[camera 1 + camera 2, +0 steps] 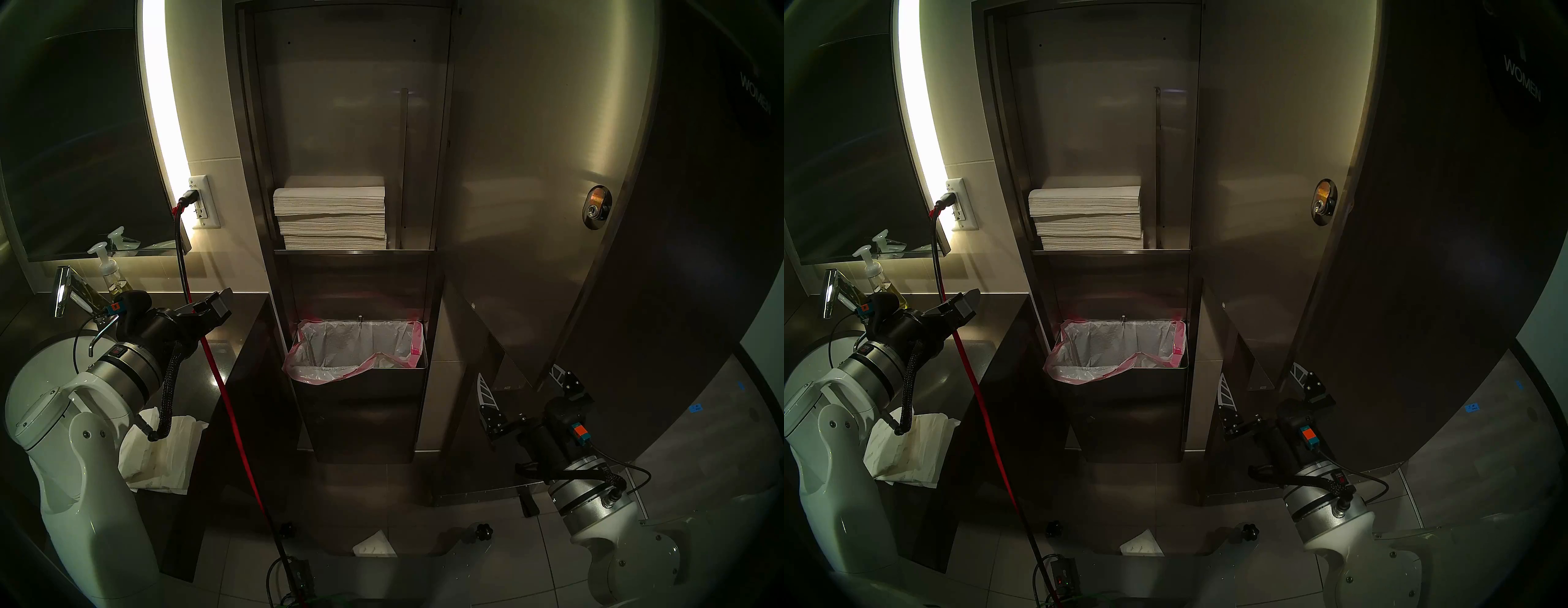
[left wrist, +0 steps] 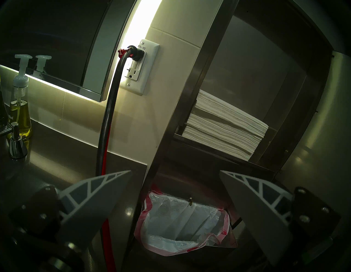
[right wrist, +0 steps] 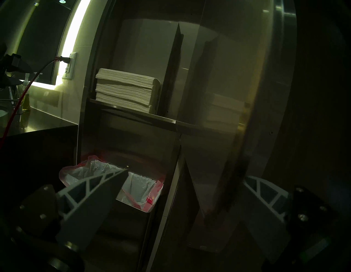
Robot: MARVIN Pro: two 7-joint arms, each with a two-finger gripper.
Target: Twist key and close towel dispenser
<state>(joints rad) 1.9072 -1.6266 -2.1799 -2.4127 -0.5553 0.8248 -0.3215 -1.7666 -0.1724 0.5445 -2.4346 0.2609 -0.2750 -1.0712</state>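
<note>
The towel dispenser (image 1: 339, 127) is a tall steel cabinet standing open, with white folded towels (image 1: 331, 216) on its shelf and a pink-rimmed bin liner (image 1: 356, 348) below. Its long steel door (image 1: 530, 191) is swung out to the right. A round silver lock disc (image 1: 596, 210) sits near the door's free edge; I cannot make out the key. My right gripper (image 1: 524, 384) is open, its fingers on either side of the door's lower free edge (image 3: 228, 180). My left gripper (image 1: 216, 303) is open and empty over the counter, left of the cabinet (image 2: 218, 95).
A dark brown door (image 1: 700, 212) stands behind the steel door. A red and black cord (image 1: 216, 373) runs from the wall outlet (image 1: 203, 201) past my left gripper to the floor. A soap bottle (image 1: 110, 276), a faucet (image 1: 63, 288) and crumpled towels (image 1: 161, 450) are on the counter.
</note>
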